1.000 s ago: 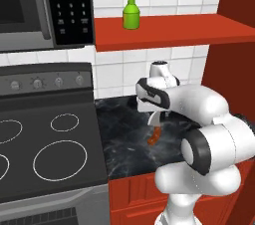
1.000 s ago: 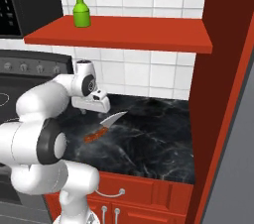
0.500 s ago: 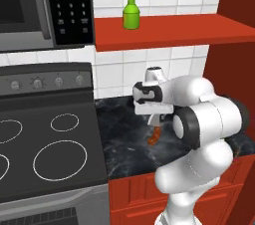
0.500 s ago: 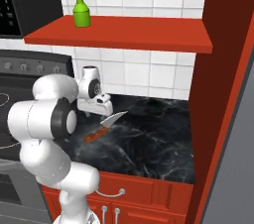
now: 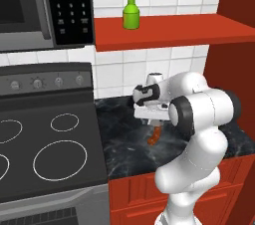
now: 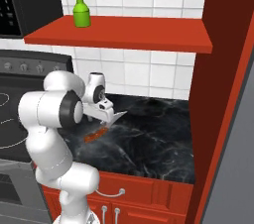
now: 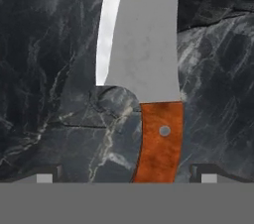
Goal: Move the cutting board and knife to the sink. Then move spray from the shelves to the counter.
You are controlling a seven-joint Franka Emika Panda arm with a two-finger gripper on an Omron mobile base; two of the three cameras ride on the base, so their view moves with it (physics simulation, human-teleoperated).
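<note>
The knife (image 7: 149, 64), with a silver-grey blade and a reddish-brown handle, lies flat on the black marble counter (image 5: 124, 149). My gripper (image 7: 127, 177) hangs open just above it, one finger on either side of the handle and nothing between them. From the base views the gripper (image 5: 152, 119) points down over the knife (image 5: 154, 136), whose handle (image 6: 94, 136) and blade tip stick out beside the hand (image 6: 101, 114). The green spray (image 5: 131, 7) stands upright on the red shelves (image 5: 174, 30), left of centre (image 6: 81, 7). The cutting board and sink are out of view.
A black stove top (image 5: 45, 154) with white rings adjoins the counter on the left, under a microwave (image 5: 45, 5). A tall red cabinet side (image 6: 218, 94) closes the counter on the right. White tiled wall behind. Red cabinet fronts (image 6: 139, 193) below.
The hand has come lower over the knife and the arm's elbow has risen and moved in toward the counter. Knife and spray have not moved.
</note>
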